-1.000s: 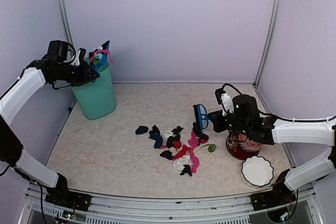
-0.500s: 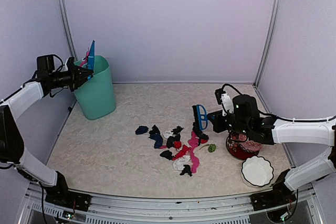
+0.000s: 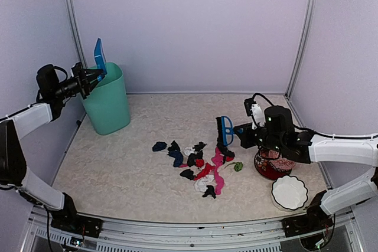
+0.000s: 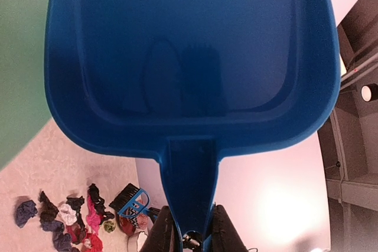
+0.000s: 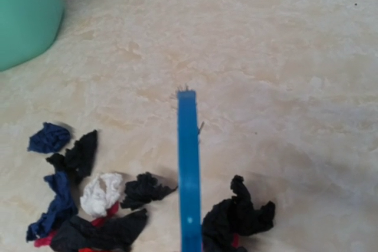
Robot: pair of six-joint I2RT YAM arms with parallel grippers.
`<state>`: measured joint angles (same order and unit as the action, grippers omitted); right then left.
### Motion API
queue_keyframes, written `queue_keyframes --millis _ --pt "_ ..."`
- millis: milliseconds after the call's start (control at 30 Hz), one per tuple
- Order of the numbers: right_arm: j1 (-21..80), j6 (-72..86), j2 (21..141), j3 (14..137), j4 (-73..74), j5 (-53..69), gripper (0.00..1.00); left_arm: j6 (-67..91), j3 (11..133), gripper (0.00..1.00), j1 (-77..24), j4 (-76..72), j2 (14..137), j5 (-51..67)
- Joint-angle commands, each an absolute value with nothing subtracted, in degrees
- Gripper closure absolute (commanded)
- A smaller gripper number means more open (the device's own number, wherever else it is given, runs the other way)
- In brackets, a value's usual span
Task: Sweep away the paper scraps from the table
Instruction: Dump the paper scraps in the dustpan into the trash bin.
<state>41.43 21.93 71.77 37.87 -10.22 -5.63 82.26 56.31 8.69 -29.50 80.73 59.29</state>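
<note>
I am holding the blue brush [image 3: 225, 131] clamped in my right pincer [image 3: 239, 129], the paper scraps [image 3: 198, 166] lying on the desk [image 3: 118, 163] at its 8 o'clock, while my left pincer [image 3: 88, 78] is clamping the dustpan [image 3: 99, 57] far off at 10 o'clock.

The bin [image 3: 109, 101] fills the far-left corner of the table [image 3: 118, 169]. The dustpan [image 3: 99, 57] stands upright over its rim in the left gripper [image 3: 88, 79], leaving most of the mouth open from above. The paper scraps [image 3: 198, 166] lie clustered mid-table, and the brush [image 3: 225, 131] stands at their far right end in the right gripper [image 3: 241, 132]. Near the near-right corner the red bowl [image 3: 270, 166] sits under the right arm [image 3: 336, 146], with the white dish [image 3: 289, 192] just beside it toward the near edge. Bare tabletop runs in front of the bin along the left edge, along the near edge left of the scraps, and along the far edge to the far-right corner.
</note>
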Motion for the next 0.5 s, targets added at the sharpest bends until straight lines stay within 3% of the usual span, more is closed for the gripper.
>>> queue_keyframes --millis 0,267,467 --pt "40.8 22.7 68.8 36.3 -11.3 -5.4 1.00 75.9 60.2 1.00 9.1 -23.7 76.1 57.9" --pt "40.8 21.8 65.8 35.2 -9.6 -7.9 1.00 52.8 66.9 1.00 4.8 3.0 69.7 55.8" --pt "40.7 21.4 64.5 34.3 -10.1 -8.5 1.00 36.8 68.0 1.00 -4.3 23.3 63.1 41.4"
